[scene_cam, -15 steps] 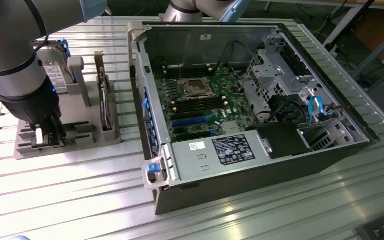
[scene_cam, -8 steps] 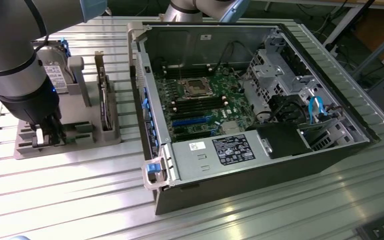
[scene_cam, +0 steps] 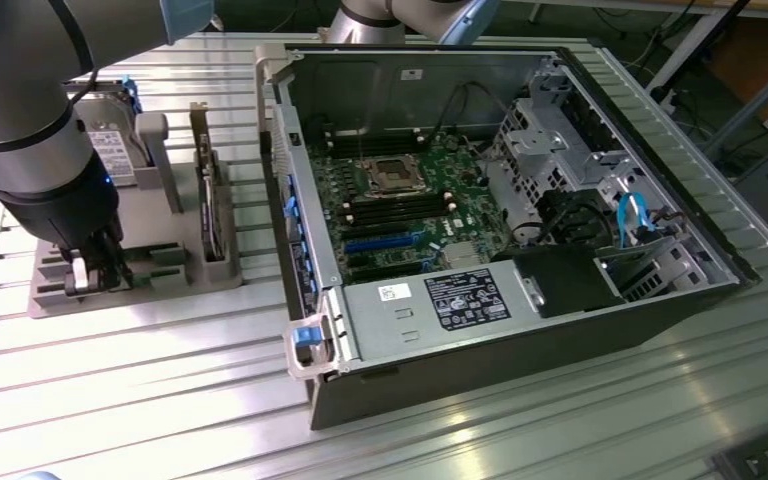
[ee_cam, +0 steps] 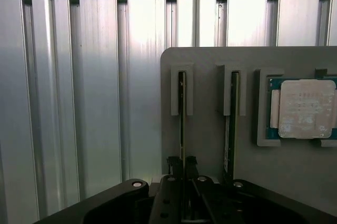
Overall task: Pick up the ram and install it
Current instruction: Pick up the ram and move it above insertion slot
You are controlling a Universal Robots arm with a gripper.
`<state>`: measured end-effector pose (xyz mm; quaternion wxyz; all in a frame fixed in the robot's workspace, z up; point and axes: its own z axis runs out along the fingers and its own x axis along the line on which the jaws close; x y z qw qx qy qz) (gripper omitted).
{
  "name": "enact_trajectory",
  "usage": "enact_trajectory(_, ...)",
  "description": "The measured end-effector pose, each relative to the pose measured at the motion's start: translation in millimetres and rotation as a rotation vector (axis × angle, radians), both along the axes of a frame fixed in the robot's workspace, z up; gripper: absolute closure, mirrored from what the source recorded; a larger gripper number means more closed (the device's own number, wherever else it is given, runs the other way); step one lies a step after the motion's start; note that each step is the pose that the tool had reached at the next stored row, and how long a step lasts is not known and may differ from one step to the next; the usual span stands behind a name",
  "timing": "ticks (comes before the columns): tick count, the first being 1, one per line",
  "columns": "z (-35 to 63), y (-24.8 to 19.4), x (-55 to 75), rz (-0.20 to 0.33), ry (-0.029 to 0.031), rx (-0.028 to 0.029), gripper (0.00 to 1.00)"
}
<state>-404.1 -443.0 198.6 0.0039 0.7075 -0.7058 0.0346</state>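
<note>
The gripper sits low over a grey parts holder. Its two dark fingertips are pressed together on the ram, one against each face. The ram is a thin green stick standing on edge in a narrow slot of the holder, and its far end sits in a raised grey bracket.

Just beside it, in a parallel slot, stands a second green stick with a bracket of its own. It is near the gripper's body but apart from the fingertips. Further along the holder, a processor chip with a pale metal lid lies flat in a square recess.

In the exterior view the arm comes down at the exterior view's left, with the gripper at the near end of the holder. A hard drive stands in the holder behind it. The holder rests on a ribbed aluminium table.

On the exterior view's right, close beside the holder, an open computer case lies on its side. Its raised side wall stands between the holder and the motherboard. On the board are a processor socket and a row of long black slots. A power supply fills the near corner of the case.
</note>
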Motion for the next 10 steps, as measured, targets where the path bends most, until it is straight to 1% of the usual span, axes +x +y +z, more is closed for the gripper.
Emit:
enact_trajectory(4, 0.0, 0.0, 0.0, 0.0, 0.0001, 0.0, 0.86)
enact_trajectory(7, 2.4, 0.1, -0.1, 0.0, 0.0006, 0.0004, 0.86)
enact_trajectory(9, 6.2, 0.0, 0.0, 0.0, 0.0024, 0.0018, 0.86)
enact_trajectory(10, 8.0, -0.1, 0.0, 0.0, 0.0035, 0.0038, 0.86)
